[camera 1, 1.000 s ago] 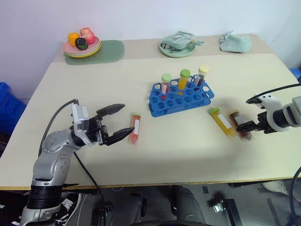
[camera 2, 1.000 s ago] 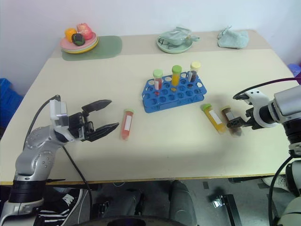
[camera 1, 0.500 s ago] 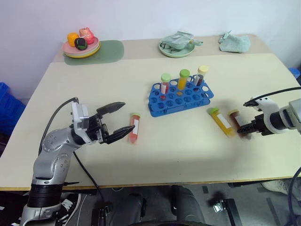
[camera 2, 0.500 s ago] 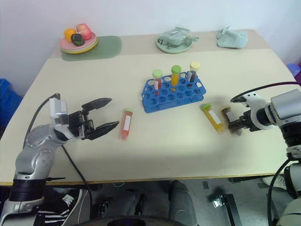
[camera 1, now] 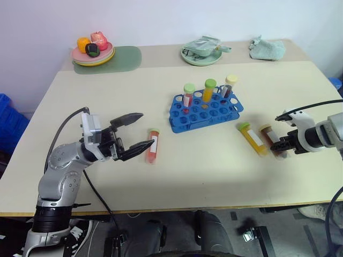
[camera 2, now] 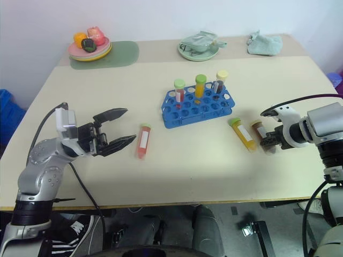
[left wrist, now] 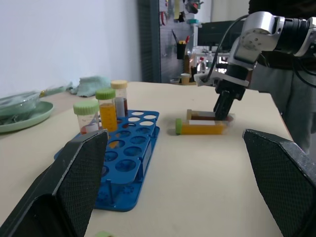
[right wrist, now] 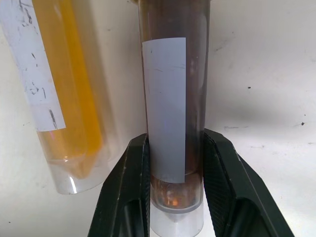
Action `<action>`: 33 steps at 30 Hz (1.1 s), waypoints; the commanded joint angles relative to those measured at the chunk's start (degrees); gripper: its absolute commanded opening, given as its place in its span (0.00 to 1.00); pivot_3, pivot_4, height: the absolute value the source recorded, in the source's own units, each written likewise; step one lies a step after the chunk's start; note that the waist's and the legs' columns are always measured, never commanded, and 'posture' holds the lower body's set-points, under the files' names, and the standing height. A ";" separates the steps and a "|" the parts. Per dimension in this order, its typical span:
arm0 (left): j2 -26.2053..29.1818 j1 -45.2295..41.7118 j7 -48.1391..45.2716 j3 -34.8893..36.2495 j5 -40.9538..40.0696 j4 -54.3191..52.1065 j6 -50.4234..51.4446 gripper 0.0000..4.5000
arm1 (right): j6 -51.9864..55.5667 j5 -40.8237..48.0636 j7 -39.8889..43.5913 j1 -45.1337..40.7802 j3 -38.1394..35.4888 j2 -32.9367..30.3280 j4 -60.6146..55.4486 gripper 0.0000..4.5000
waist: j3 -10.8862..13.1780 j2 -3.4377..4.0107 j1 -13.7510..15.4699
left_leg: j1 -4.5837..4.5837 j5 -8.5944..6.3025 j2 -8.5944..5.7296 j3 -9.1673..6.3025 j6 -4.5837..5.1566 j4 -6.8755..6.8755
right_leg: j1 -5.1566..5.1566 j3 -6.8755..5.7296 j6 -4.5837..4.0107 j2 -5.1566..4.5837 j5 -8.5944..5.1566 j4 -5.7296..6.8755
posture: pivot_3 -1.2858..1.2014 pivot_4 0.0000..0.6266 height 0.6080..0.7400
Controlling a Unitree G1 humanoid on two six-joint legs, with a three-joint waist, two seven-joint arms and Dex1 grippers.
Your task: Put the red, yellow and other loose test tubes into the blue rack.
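The blue rack (camera 1: 206, 110) stands mid-table with three capped tubes upright in its back row. A red test tube (camera 1: 153, 145) lies loose just left of the rack. My left gripper (camera 1: 146, 129) hovers open beside it, pointing at it without touching. Right of the rack, a yellow tube (camera 1: 252, 138) and a dark brown tube (camera 1: 269, 140) lie side by side. My right gripper (camera 1: 280, 145) points down, shut on the brown tube's lower end. In the right wrist view its two fingers (right wrist: 123, 192) clamp the brown tube (right wrist: 172, 113), with the yellow tube (right wrist: 59, 98) alongside.
Along the far edge of the table are a plate of toy fruit (camera 1: 94, 53) on a green mat (camera 1: 126, 56), a green dish (camera 1: 202, 53) holding a crumpled wrapper, and a pale cloth (camera 1: 268, 48). A blue crate (camera 1: 8, 120) stands off the table's left side.
My right gripper has closed from open onto the brown tube, staying in the same spot. The left arm and the tubes have not moved.
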 commanded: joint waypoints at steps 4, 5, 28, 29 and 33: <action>0.62 -1.75 -1.03 0.91 -0.55 1.16 -0.83 1.00 | -12.69 1.24 7.81 1.28 -2.26 -5.50 -10.02 0.19 | 0.02 0.03 0.12 | -0.04 0.00 0.00 0.01 0.00 -0.01 | -0.06 0.00 0.00 0.00 0.00 0.00 | 0.52 0.24 1.00; 0.68 -2.31 -1.45 0.74 -0.38 1.88 -0.96 1.00 | -14.32 1.47 8.54 1.19 -3.35 -6.15 -10.57 0.19 | 0.02 0.03 0.11 | -0.05 0.00 -0.01 0.00 0.00 -0.01 | -0.06 0.00 0.01 0.00 0.00 0.00 | 0.52 0.24 1.00; 4.04 -15.35 -9.46 2.15 1.40 17.26 -2.49 1.00 | -48.67 9.63 -20.03 12.81 -34.41 39.78 -27.34 0.19 | -0.01 0.01 -0.51 | -0.04 0.01 0.00 0.10 0.00 0.03 | -0.23 0.24 0.06 0.21 0.06 0.18 | 0.52 0.24 1.00; 4.45 -14.56 -9.15 2.24 1.40 16.03 -2.21 1.00 | -51.63 8.46 -20.98 12.83 -33.72 41.46 -25.70 0.19 | -0.01 0.01 -0.67 | -0.03 0.01 0.00 0.10 0.00 0.01 | -0.25 0.25 0.06 0.22 0.06 0.19 | 0.52 0.24 1.00; 6.41 -12.21 -7.99 3.98 0.08 12.33 0.21 1.00 | -63.52 3.13 -23.31 11.20 -30.80 44.58 -16.69 0.19 | -0.01 0.01 -1.64 | -0.02 0.01 0.00 0.10 0.00 0.01 | -0.25 0.27 0.06 0.25 0.06 0.19 | 0.52 0.24 1.00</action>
